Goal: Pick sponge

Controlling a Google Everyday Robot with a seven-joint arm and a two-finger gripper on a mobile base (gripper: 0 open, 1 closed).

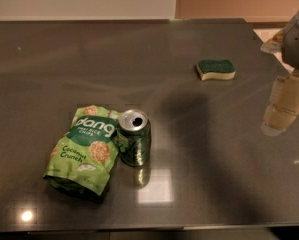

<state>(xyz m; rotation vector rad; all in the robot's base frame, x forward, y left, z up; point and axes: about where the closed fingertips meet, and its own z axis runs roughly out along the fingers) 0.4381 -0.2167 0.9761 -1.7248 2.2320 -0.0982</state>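
Sponge [216, 69] lies untouched on the bench [89, 59], upper right of frame, with the gripper [279, 118] hovering at the right edge, fully open; the approach seems in hand, and the next move likely calls for shifting frame-left over it, then descending.

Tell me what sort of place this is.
Probably a kitchen or break-room counter: a dark glossy countertop holds a sponge, a soda can and a chip bag. The gripper hovers at the right edge.
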